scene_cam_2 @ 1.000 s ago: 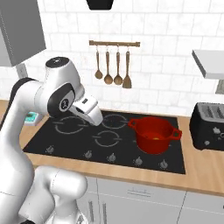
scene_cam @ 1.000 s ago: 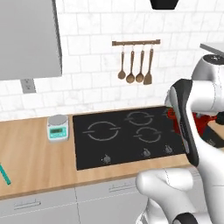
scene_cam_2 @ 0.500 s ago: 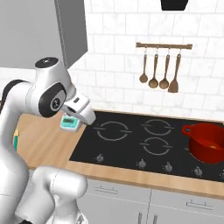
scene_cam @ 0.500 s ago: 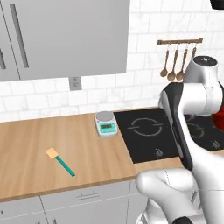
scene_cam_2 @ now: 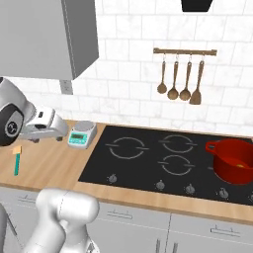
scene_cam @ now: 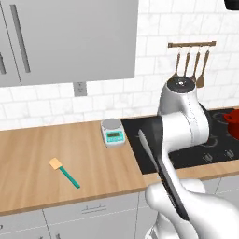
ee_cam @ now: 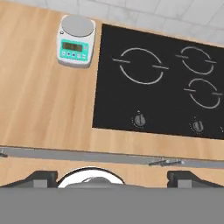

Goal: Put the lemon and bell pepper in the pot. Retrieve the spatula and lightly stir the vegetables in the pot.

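Note:
The red pot (scene_cam_2: 236, 160) stands on the cooktop's right front burner, with a bit of the yellow lemon (scene_cam_2: 240, 165) showing inside it. The pot's edge (scene_cam: 232, 119) also shows at the far right of the left base view. The bell pepper is hidden. The wooden spatula (scene_cam_2: 196, 83) hangs rightmost on the wall rack, beside three spoons, and appears as the spatula (scene_cam: 201, 70) in the left base view. My gripper (ee_cam: 113, 178) is open and empty, held high over the counter's front edge left of the cooktop, far from the pot. The gripper (scene_cam_2: 43, 135) hangs near the scale.
A kitchen scale (ee_cam: 76, 40) sits on the wooden counter just left of the black cooktop (ee_cam: 157, 100). A teal-handled tool (scene_cam: 64, 171) with a tan blade lies on the counter further left. Grey wall cabinets (scene_cam: 70, 42) hang above.
The base has driven left, so the whole scene slid right: the pot moved to the right edge and the scale and teal tool came into view. The hand swung left, over the counter.

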Tool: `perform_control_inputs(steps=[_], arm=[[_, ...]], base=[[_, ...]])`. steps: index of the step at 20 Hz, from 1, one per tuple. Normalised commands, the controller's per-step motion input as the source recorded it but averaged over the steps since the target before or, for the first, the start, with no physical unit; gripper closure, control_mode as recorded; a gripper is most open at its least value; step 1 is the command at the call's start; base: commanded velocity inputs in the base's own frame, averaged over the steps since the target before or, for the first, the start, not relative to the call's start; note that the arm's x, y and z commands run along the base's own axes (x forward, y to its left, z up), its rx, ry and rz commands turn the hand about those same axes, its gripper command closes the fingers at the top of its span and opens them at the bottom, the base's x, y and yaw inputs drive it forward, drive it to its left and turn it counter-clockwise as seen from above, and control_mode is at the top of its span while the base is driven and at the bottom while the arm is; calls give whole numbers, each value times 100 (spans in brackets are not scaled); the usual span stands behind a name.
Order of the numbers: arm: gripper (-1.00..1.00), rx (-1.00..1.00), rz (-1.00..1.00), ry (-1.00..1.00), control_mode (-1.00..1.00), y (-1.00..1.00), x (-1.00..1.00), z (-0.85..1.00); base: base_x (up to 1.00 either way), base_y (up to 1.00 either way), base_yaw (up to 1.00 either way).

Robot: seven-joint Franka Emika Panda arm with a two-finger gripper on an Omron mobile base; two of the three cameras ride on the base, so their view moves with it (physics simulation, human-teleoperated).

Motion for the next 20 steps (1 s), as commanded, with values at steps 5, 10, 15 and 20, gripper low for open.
perform_control_inputs(steps=[5, 10, 15, 20], arm=[[-100, -24, 81, 11, -100, 58, -23, -1], [-100, -20, 69, 24, -100, 56, 0, 0], [-100, -30, 59, 27, -100, 57, 0, 0], [-100, -37, 62, 15, -100, 58, 0, -5]], base=[[0, 0, 0], [0, 0, 0], [0, 0, 0], [0, 0, 0]])
